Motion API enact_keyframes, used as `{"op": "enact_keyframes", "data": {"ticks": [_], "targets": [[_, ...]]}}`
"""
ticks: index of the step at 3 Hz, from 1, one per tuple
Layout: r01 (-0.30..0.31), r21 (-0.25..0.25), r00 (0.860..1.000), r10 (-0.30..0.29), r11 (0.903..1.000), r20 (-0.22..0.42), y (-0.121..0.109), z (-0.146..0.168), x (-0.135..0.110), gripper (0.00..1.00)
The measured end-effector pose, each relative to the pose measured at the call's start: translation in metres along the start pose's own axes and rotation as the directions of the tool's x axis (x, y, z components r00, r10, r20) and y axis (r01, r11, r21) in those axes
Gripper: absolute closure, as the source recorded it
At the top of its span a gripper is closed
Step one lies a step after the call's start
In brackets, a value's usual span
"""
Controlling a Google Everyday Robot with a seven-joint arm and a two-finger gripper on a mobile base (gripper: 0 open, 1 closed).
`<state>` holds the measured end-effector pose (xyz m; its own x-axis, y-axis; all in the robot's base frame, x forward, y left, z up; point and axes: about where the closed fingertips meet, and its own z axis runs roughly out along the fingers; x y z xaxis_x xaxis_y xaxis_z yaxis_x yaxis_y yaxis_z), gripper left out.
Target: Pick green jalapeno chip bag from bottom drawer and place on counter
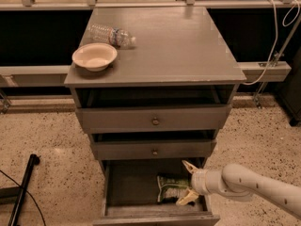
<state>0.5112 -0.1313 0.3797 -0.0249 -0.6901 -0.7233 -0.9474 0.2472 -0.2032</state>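
The green jalapeno chip bag [172, 187] lies flat inside the open bottom drawer [131, 182], toward its right side. My gripper [186, 182] reaches in from the right, fingers open, one fingertip [187, 165] above the bag's right end and one below it. It sits right beside the bag, not closed on it. The grey counter [178, 46] is the cabinet's top, above.
A beige bowl [94, 56] and a clear plastic water bottle [111, 35] rest on the counter's left part. Two shallower drawers with brass knobs [155, 121] are partly pulled out above the bottom one. A black pole [21, 192] lies on the speckled floor at left.
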Motion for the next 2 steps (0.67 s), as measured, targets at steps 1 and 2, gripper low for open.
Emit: {"op": "enact_keyframes", "data": {"ticks": [1, 2], "targets": [[-0.036, 0.010, 0.991, 0.037, 0.9993, -0.128, -0.002, 0.003, 0.054, 0.00], [-0.041, 0.005, 0.979, 0.041, 0.9992, -0.198, -0.003, 0.009, 0.099, 0.00]]}}
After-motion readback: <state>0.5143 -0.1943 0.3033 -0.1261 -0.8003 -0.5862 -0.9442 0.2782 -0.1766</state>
